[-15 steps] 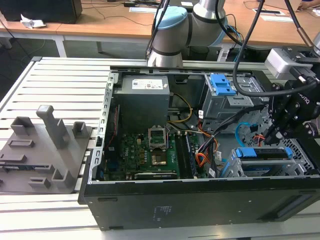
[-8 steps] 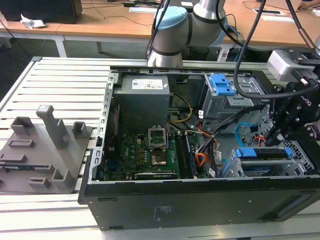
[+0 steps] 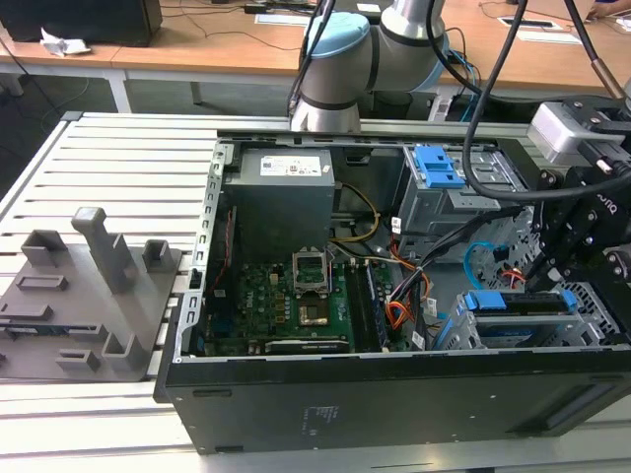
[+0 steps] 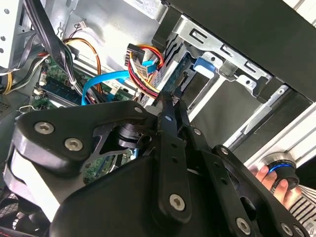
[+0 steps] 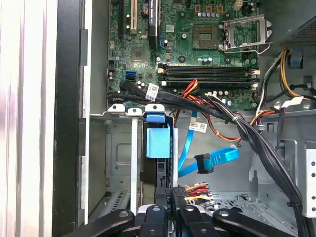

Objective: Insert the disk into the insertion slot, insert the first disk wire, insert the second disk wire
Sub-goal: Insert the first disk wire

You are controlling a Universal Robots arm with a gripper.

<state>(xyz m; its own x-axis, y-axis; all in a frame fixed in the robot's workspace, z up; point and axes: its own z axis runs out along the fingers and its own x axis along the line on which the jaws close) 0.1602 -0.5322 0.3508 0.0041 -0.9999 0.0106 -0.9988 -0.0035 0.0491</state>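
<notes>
The disk (image 3: 523,307), in its blue carrier (image 5: 158,140), sits inside the insertion slot (image 3: 461,333), a grey perforated cage at the case corner on the exterior view's right. My gripper (image 3: 549,283) reaches down at the disk's inner end. In both wrist views its fingers (image 5: 163,217) stand close together on the black plug of the first disk wire (image 5: 190,191), a red, yellow and orange bundle (image 4: 143,64). The second disk wire (image 5: 219,158), thin and light blue, loops loose beside it (image 4: 101,79), its plug hanging free. It also shows as a blue arc (image 3: 476,258) behind the cage.
A taller grey bay with a blue latch (image 3: 439,166) stands behind the cage. Thick black cables (image 5: 247,133) cross above the motherboard (image 3: 286,305). A grey fixture (image 3: 89,296) lies on the slatted table. A person's hand (image 4: 269,177) rests on a blue-ringed knob outside the case.
</notes>
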